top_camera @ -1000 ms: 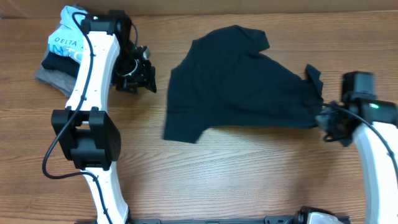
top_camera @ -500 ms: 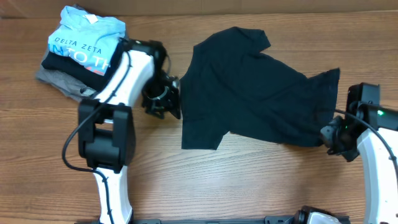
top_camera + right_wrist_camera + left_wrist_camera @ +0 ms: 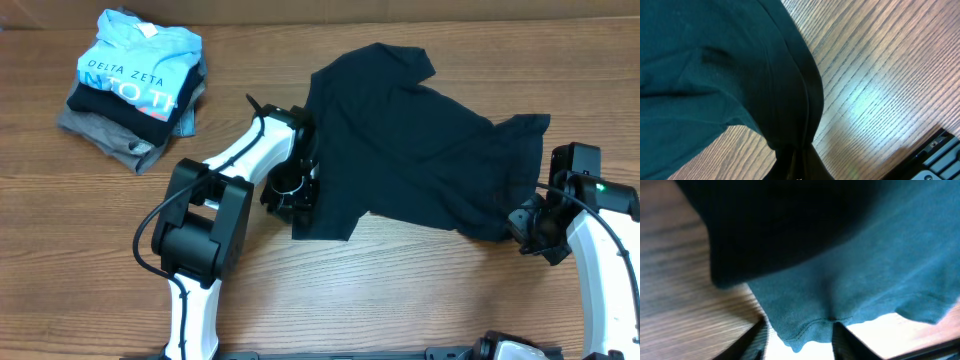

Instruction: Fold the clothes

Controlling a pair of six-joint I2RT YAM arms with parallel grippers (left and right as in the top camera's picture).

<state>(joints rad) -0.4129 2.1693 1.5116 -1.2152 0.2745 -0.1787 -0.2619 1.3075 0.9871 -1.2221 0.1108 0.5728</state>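
i reckon i'm at the flattening step: the t-shirt [image 3: 400, 140] lies crumpled on the table [image 3: 400, 300]. the right gripper [image 3: 524, 222] is clamped on its right edge. the left gripper [image 3: 799, 341] has its fingers apart astride the left hem. next i should pinch that hem and pull the cloth taut. the left fingertips are cut off, and i can't see the logo.

Left arm [image 3: 235, 158], left of T-shirt [image 3: 420, 140]: white links running between boxy black joint housings [image 3: 200, 225], thin black cable [image 3: 138, 243] looping outside. Right arm [image 3: 600, 285], right of T-shirt: same white shell, black housing carrying glowing green LED [image 3: 601, 186], second black cable trailing along link.
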